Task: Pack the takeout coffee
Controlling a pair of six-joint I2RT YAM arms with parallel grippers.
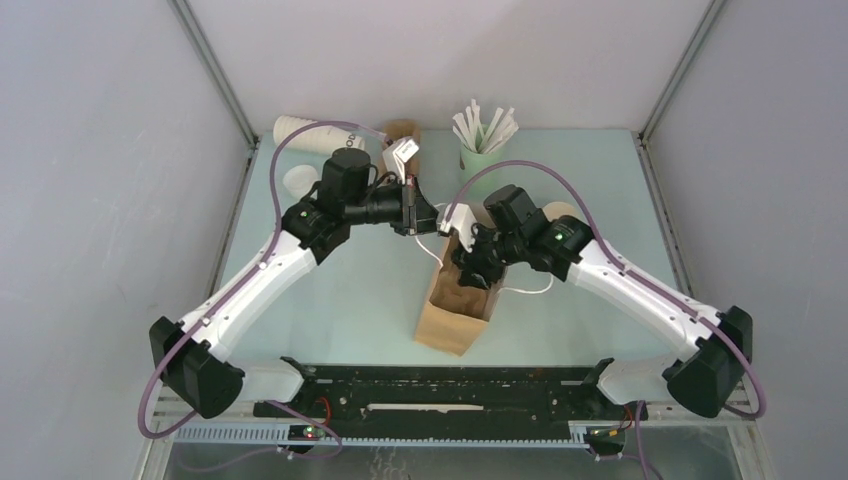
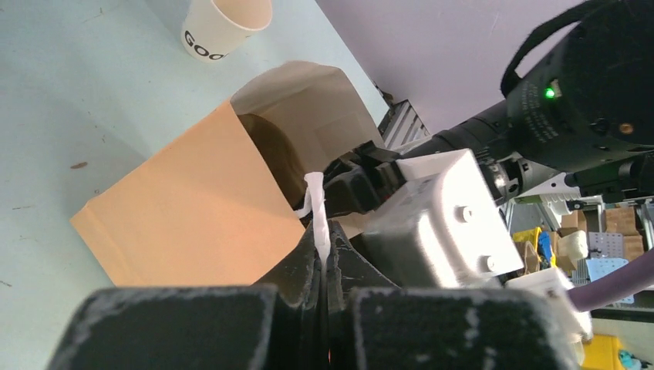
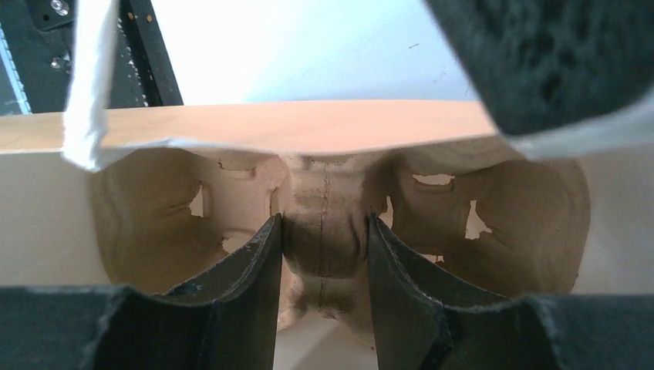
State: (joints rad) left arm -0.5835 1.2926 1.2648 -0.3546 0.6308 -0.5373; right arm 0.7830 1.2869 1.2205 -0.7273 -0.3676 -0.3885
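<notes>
The takeout coffee cup [image 2: 224, 23], cream-white with dark lettering, stands on the table beyond the brown paper bag [image 2: 193, 223]; in the top view it peeks out behind the right arm [image 1: 561, 212]. Its white lid [image 1: 299, 181] lies at the far left. My left gripper [image 2: 325, 258] is shut on the bag's white twisted handle [image 2: 316, 208], above the bag's mouth [image 1: 425, 215]. My right gripper [image 3: 324, 231] reaches down inside the bag [image 1: 450, 320], its jaws shut on the centre ridge of a pulp cup carrier [image 3: 324, 193].
A long stack of nested cups [image 1: 315, 130] lies at the back left. A pale green cup of white sticks [image 1: 483, 150] stands at the back centre, with a brown item [image 1: 403, 130] beside it. Grey walls enclose the table on three sides.
</notes>
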